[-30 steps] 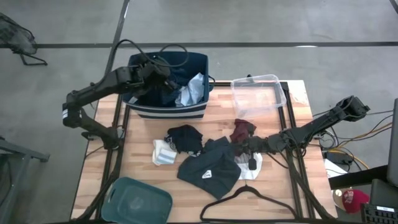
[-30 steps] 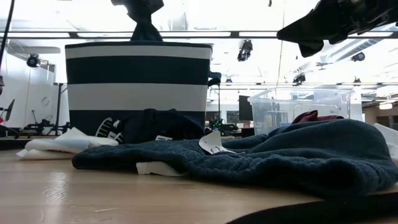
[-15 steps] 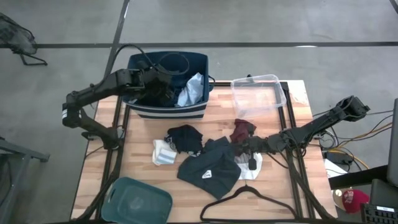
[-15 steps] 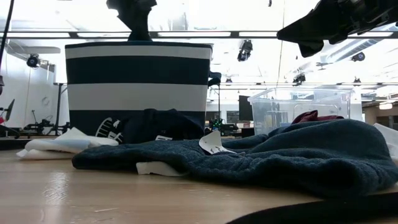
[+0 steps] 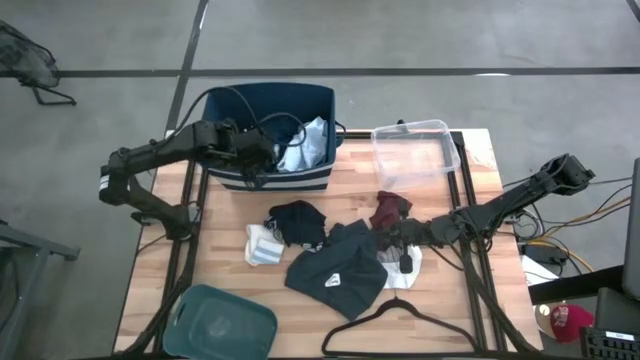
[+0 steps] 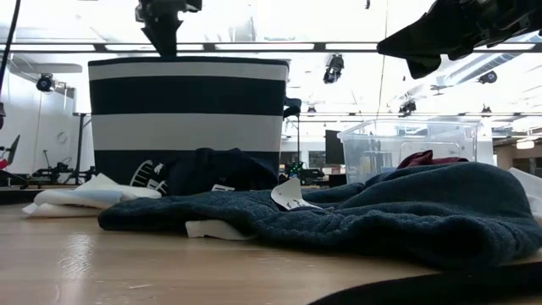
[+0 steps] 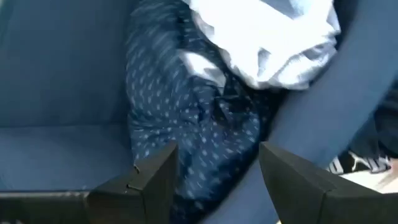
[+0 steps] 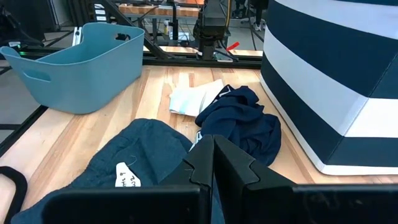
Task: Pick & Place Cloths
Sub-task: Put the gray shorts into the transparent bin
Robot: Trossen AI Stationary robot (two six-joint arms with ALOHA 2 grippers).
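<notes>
Left pincer [image 5: 262,160] sits over the navy striped tub [image 5: 300,178] at the worktop's 11 o'clock, fingers apart and empty, with the patterned navy piece [image 7: 205,118] and light blue shirt [image 5: 308,145] lying inside: looks like a drop-off step just done. Next likely needs a reach to the pile at centre: black piece [image 5: 298,222], dark teal garment [image 5: 335,272], maroon piece [image 5: 392,208]. Right pincer [image 5: 403,240] rests at 3 o'clock of that pile, fingers together, nothing held.

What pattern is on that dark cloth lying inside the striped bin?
Navy with small pale dots; the left wrist view shows it best.
</notes>
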